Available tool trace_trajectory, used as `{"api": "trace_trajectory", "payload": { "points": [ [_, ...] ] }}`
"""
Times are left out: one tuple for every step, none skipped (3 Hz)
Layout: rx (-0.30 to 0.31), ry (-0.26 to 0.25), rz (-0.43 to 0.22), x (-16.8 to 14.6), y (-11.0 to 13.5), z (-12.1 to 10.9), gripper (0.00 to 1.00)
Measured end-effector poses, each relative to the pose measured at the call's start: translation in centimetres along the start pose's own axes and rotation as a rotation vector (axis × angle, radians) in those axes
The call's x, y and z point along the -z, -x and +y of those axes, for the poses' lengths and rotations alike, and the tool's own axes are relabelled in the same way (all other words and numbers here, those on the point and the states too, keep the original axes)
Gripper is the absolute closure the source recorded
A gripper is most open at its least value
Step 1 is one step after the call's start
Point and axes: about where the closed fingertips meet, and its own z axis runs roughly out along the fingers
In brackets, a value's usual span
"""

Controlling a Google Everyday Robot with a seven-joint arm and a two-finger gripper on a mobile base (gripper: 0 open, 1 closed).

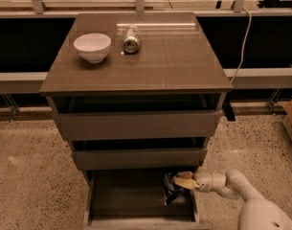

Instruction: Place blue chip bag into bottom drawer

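Bottom of frame, nearest: bottom drawer (121,195), pulled well out, floor bare across left and centre.

Lower right corner: white arm (239,188), reaching leftward across the drawer's right wall.

Gripper (186,181) inside the drawer at its right side, opening at the upper edge of the blue chip bag (171,191).

Bag upright and crumpled, at the fingertips against the right wall. Lower edge at or just above the drawer floor; contact not resolvable.

Was gripped by the top, presumably to lower the bag straight down with the fingers kept off the tray.

Judged: carry finished, release under way. Bag already within the drawer's bounds, so release alone likely enough.

Just above: middle drawer (138,158), out a little, front overhanging the rear of the tray. Hence, probably, the low sideways approach. Risk, as judged: wrist catching that front on the way out, or bag clinging to a finger.

Higher: top drawer (136,124), likewise slightly out.

Upper frame, farthest: cabinet top (179,66). White bowl (92,47) at upper left, silver can (131,38) on its side just beside it, not touching. Both well apart from the work.
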Motion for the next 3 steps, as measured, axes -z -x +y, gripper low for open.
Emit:
{"api": "trace_trajectory", "payload": {
  "points": [
    [0.001,0.03,0.057,-0.44,-1.92,-0.68,0.61],
    [0.002,0.031,0.057,-0.65,-1.91,-0.78,0.37],
    [0.0,0.033,0.057,-0.93,-1.97,-0.82,0.15]
  ]
}}
